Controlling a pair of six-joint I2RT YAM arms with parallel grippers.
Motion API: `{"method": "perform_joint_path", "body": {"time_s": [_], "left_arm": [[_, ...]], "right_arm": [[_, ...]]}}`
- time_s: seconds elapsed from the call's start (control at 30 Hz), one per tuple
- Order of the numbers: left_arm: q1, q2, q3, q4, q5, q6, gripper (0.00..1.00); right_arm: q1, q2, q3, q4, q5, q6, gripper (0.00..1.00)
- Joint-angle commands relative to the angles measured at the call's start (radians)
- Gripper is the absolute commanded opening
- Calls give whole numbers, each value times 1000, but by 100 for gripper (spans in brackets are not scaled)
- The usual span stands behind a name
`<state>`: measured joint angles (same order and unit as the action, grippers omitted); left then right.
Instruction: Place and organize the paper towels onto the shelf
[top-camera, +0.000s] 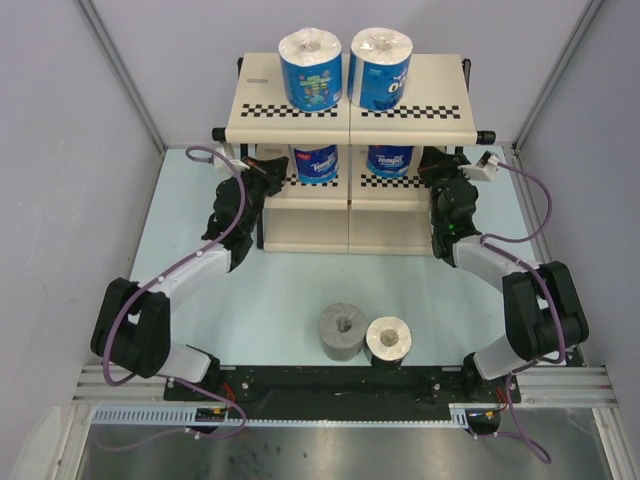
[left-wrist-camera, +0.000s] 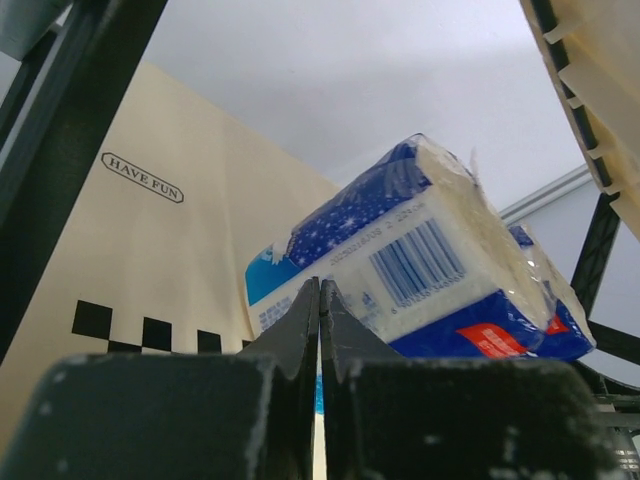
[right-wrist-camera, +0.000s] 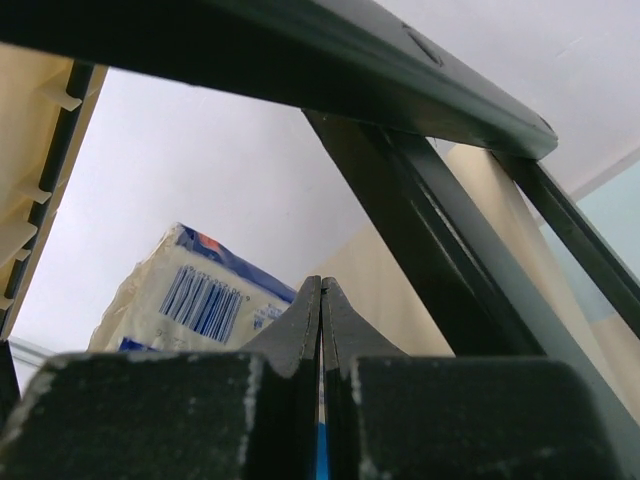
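Top view: we note the shelf (top-camera: 270, 100) at the middle of the table's (top-camera: 250, 290) far edge. The top-left roll (top-camera: 310, 68) and top-right roll (top-camera: 381, 68), both blue-wrapped, stand just beside each other on the top board. The mid-left roll (top-camera: 316, 163) and mid-right roll (top-camera: 391, 160) sit on the tier below, partly hidden by the top board. The grey roll (top-camera: 342, 331) and pale roll (top-camera: 388, 340) stand touching on the table near its near edge. The left gripper (top-camera: 272, 172) is at the middle tier's left front corner, the right gripper (top-camera: 434, 165) at its right front corner.

Left wrist: we see the left gripper (left-wrist-camera: 320, 320) pinched closed, holding nothing; the mid-left roll (left-wrist-camera: 440, 260) lies ahead, barcode towards us, beside a "HAVE FUN" label (left-wrist-camera: 143, 177).

Right wrist: the right gripper (right-wrist-camera: 322, 320) is likewise pressed closed and empty; the mid-right roll (right-wrist-camera: 190, 295) shows past the frame (right-wrist-camera: 400, 200).
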<state>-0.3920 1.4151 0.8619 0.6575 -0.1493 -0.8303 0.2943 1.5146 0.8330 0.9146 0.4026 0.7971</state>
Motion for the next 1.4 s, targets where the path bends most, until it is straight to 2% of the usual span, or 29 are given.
{"method": "perform_joint_path", "body": {"time_s": [0.0,0.43,0.7,0.87,1.2,1.37], "left_arm": [[19,16,61,74,17,-12,0],[42,105,152,85,30,-29,0],[41,171,210,116,125,-58,0],[30,185,207,134,172,-61,0],[27,170,180,137,171,-55,0],[28,159,161,137,169,-53,0]], "right_arm": [[-6,32,58,73,-18,22,0],[-24,111,163,63,-120,45,0],[-24,154,199,66,-229,70,0],[-11,183,224,70,-291,85,0],[25,196,244,27,-393,56,0],[20,213,253,0,-516,56,0]]}}
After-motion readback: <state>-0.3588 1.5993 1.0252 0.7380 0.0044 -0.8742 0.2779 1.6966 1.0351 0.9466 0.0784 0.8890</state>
